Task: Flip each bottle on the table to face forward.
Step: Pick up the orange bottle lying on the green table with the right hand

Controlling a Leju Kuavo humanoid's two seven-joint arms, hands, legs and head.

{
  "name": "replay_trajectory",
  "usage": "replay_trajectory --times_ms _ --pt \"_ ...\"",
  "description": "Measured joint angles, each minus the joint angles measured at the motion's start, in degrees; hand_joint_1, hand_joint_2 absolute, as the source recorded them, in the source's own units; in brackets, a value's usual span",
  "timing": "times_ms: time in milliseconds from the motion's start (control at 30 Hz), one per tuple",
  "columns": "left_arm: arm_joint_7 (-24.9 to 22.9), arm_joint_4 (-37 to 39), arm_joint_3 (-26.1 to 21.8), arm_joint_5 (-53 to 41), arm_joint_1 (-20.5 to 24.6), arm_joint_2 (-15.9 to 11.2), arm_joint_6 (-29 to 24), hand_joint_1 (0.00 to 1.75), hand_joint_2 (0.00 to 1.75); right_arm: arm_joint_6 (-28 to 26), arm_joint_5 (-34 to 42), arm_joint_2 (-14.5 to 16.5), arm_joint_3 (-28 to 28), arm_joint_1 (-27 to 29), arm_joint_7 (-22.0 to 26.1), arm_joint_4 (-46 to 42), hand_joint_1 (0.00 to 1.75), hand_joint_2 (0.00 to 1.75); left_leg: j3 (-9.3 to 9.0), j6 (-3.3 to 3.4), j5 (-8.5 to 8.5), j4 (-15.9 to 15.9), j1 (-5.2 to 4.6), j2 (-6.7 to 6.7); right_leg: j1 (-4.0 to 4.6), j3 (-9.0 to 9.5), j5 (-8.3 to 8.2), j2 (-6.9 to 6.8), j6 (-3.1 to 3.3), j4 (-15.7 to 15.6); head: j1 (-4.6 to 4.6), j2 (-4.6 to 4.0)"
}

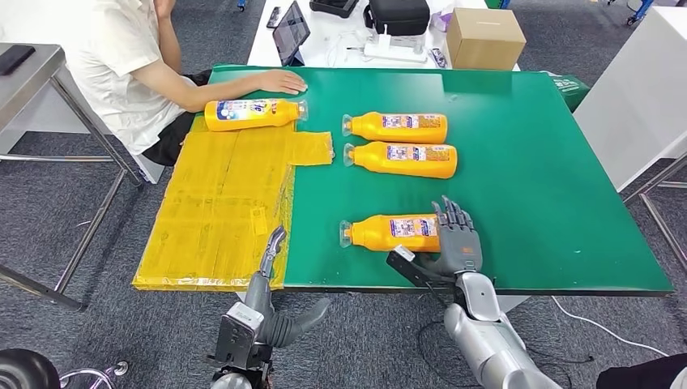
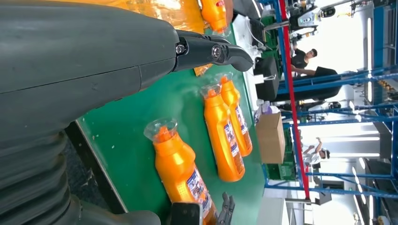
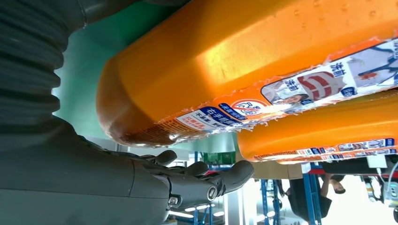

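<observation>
Four orange bottles lie on their sides on the green table (image 1: 535, 194). The nearest bottle (image 1: 391, 232) (image 2: 180, 171) (image 3: 234, 61) lies by the front edge, cap to the left. My right hand (image 1: 458, 239) (image 3: 141, 183) is at its base end, fingers spread and thumb reaching along the near side, gripping nothing. Two more bottles (image 1: 397, 127) (image 1: 403, 159) lie side by side mid-table. The fourth bottle (image 1: 255, 113) lies at the far left. My left hand (image 1: 271, 247) (image 2: 94, 70) hovers at the front edge, open and holding nothing.
A person sits at the far left with a hand (image 1: 279, 81) resting on the table beside the fourth bottle. A yellow mat (image 1: 227, 211) covers the table's left part. A cardboard box (image 1: 484, 36) and a tablet (image 1: 290, 31) stand behind.
</observation>
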State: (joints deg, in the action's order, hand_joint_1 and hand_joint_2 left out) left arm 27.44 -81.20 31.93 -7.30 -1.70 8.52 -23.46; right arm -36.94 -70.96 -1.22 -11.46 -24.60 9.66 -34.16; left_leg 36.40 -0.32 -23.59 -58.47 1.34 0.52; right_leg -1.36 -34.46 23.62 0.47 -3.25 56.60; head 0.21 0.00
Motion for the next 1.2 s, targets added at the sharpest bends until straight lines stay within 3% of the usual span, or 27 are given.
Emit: replay_trajectory --times_ms 100,233,467,1033,1100,1200 --pt "-0.02 0.0 0.16 0.05 0.01 -0.02 0.14 0.0 1.75 0.09 0.04 0.22 -0.01 -0.42 0.03 0.78 0.03 1.75 -0.1 0.0 0.0 0.0 0.0 -0.01 0.0 0.1 -0.01 0.01 0.0 0.0 0.01 0.0" --pt "-0.03 0.0 0.28 0.19 0.02 -0.02 0.35 0.0 1.75 0.96 0.29 0.37 -0.1 -0.82 0.14 1.63 1.75 1.75 -0.2 0.0 0.0 0.0 0.0 -0.01 0.0 0.2 -0.01 0.02 0.0 -0.01 0.0 0.0" --pt "-0.1 -0.04 0.38 0.82 0.16 -0.02 1.73 0.0 1.75 5.23 3.46 0.03 -0.87 -2.37 1.42 2.77 1.75 1.75 -0.37 0.0 0.0 0.0 0.0 -0.06 0.0 0.31 -0.01 0.05 0.01 -0.01 0.0 0.0" --pt "-0.12 -0.04 0.46 1.96 0.44 -0.03 2.66 0.0 1.75 5.98 7.27 -1.01 -1.16 -3.76 2.32 4.55 1.75 1.75 -0.42 0.01 -0.01 0.0 0.0 -0.03 0.0 0.4 0.0 0.04 0.0 -0.03 -0.01 0.0" --pt "0.0 -0.05 0.42 3.71 0.62 -0.03 2.82 0.0 1.75 8.21 12.1 -1.19 -0.81 -4.08 6.29 5.09 1.75 1.75 -0.54 0.03 -0.05 0.0 0.0 -0.04 0.0 0.5 0.01 0.06 0.0 -0.04 0.0 0.0" --pt "0.21 -0.11 -0.15 11.11 0.73 0.25 2.13 0.0 1.75 15.27 24.71 -0.79 0.81 -3.73 16.94 4.37 1.75 1.75 -0.8 -0.01 -0.2 0.0 0.01 -0.24 0.01 0.67 -0.01 0.33 0.02 -0.04 0.02 0.0"
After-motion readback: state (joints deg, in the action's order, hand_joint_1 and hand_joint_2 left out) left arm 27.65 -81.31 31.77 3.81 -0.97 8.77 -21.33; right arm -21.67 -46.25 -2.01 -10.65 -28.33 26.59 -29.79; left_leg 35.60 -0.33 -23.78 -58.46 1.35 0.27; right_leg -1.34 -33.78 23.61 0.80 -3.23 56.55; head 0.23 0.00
